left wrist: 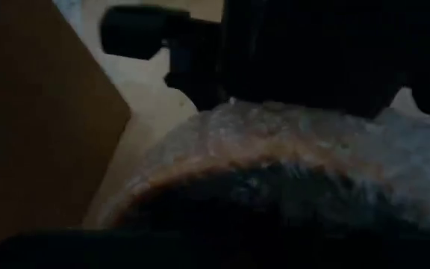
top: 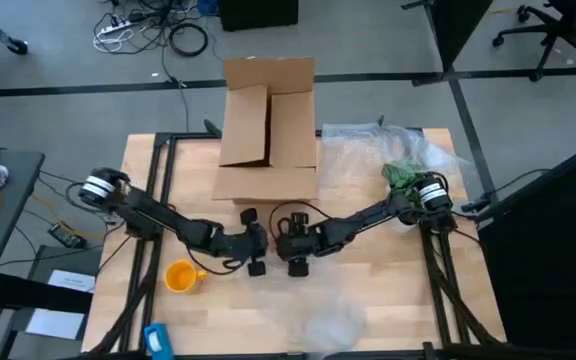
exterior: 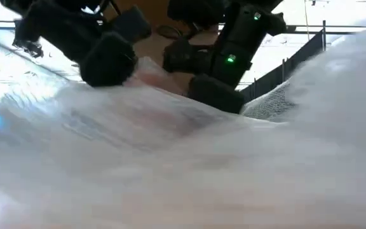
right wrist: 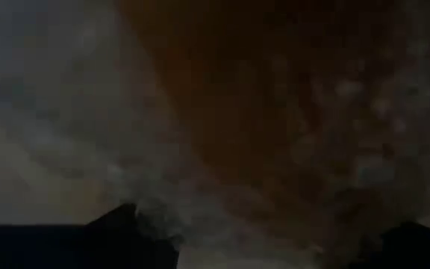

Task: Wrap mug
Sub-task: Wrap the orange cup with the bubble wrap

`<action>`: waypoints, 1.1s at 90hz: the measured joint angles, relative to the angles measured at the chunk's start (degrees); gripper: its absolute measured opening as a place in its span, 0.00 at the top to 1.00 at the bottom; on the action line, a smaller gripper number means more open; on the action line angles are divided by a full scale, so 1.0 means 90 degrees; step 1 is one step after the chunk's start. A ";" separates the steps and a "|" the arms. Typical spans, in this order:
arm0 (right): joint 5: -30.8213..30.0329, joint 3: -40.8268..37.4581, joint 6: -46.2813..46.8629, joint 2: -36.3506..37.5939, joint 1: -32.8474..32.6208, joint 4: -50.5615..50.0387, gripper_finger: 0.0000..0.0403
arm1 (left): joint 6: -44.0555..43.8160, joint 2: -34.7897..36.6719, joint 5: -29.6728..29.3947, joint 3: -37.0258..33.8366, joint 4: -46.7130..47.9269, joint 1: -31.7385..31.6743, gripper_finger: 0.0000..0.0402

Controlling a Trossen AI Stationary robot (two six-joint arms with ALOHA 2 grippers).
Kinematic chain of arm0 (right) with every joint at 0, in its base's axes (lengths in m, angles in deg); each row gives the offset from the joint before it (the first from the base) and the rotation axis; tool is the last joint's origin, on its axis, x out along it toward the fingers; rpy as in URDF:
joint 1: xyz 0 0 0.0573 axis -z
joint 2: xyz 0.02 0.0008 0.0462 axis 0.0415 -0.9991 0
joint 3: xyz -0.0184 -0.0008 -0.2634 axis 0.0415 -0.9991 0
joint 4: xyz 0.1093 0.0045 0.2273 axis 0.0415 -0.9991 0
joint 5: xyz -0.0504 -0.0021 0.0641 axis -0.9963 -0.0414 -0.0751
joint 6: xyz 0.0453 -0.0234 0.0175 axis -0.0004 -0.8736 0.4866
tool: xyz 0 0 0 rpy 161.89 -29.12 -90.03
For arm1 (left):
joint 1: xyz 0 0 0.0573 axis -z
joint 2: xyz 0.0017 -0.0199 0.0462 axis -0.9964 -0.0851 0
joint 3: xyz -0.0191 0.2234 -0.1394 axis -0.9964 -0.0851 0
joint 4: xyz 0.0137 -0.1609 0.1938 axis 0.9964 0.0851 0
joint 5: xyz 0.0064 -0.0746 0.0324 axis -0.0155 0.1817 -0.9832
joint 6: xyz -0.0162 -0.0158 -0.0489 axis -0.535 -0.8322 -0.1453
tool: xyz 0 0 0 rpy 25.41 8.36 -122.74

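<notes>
Currently the mug [top: 180, 276] is sitting on the counter [top: 388, 290], left of and just nearer than the left claw [top: 256, 243]; right claw [top: 296, 246] is hovering beside it, farther off. Claw states: cannot tell.

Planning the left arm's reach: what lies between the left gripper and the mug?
In the high view, only bare wood separates the left gripper from the mug, which sits nearer the table's front-left.

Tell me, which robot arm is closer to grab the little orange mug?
Probably the left. In the high view the mug sits on the table beside the left gripper, on that arm's side. The right gripper is farther off, past the left one.
</notes>
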 joint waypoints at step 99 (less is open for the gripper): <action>-0.0709 -0.0533 -0.0536 0.0335 0.0058 -0.0105 0.49 | 0.0019 -0.0827 0.0180 0.0648 0.1876 0.0015 0.82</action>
